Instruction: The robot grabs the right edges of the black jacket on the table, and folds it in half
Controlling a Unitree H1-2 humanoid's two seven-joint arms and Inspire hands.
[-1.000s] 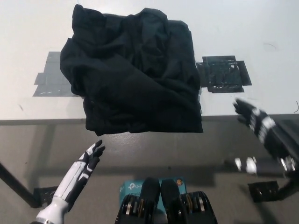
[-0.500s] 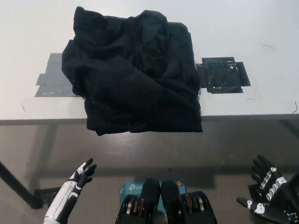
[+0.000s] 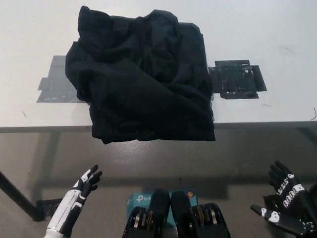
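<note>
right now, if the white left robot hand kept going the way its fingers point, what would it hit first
Probably the hanging front edge of the crumpled black fabric jacket, which droops over the white table. The open left robot hand points up and slightly right from below the table; depth is unclear, so it might pass underneath.

Matt black cloth jacket (image 3: 143,79) in soft rumpled folds, smooth matt white desk (image 3: 257,29), glossy crinkled black tape patch (image 3: 237,79), duller grey tape (image 3: 55,87)

Below me, on the floor, a teal box (image 3: 137,200) shows a partly hidden white logo that seems to read "tp-link"; I can't make it out fully. Nothing else I see carries any readable text, label or number.
</note>
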